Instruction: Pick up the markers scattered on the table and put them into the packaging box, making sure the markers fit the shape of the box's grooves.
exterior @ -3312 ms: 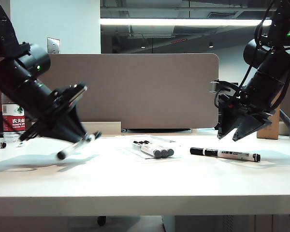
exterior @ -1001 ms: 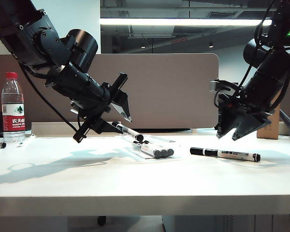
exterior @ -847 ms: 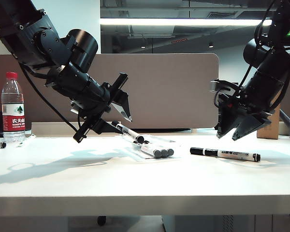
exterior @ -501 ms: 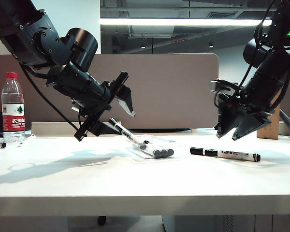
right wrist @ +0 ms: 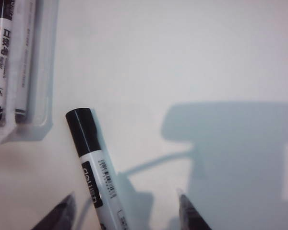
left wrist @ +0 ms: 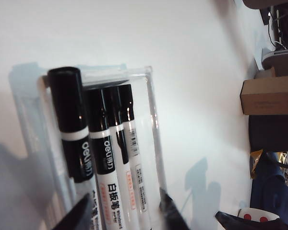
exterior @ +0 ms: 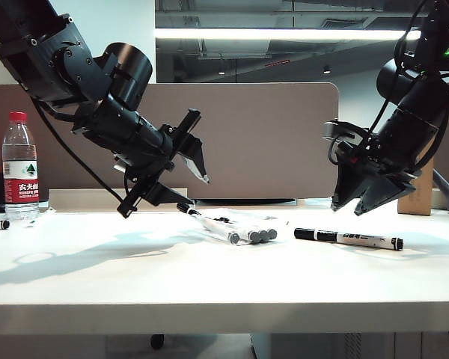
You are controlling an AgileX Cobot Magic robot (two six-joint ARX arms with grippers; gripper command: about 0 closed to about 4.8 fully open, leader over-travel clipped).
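The clear packaging box (exterior: 243, 222) lies mid-table with several white markers (exterior: 256, 235) side by side in it. One more marker (exterior: 208, 224) rests along its left side, black cap end slightly raised; whether it sits in a groove I cannot tell. My left gripper (exterior: 181, 173) hangs just above that marker, open and holding nothing. In the left wrist view its fingertips (left wrist: 79, 216) stand apart over the markers (left wrist: 108, 158) and the box (left wrist: 152, 120). Another marker (exterior: 349, 238) lies loose on the table (exterior: 209, 277). My right gripper (exterior: 367, 200) hovers above it, open; its marker (right wrist: 97, 177) shows between the gripper (right wrist: 125, 218) tips.
A water bottle (exterior: 20, 168) and a small stub (exterior: 0, 224) stand at the far left. A brown-grey partition panel (exterior: 269, 142) runs behind the table. A brown cardboard box (exterior: 420, 196) stands at the back right behind the right arm. The box's corner (right wrist: 38, 115) lies near the loose marker's cap.
My left gripper opened and let go of its marker, which dropped from a steep tilt to lie against the markers in the box. The right gripper barely shifted.
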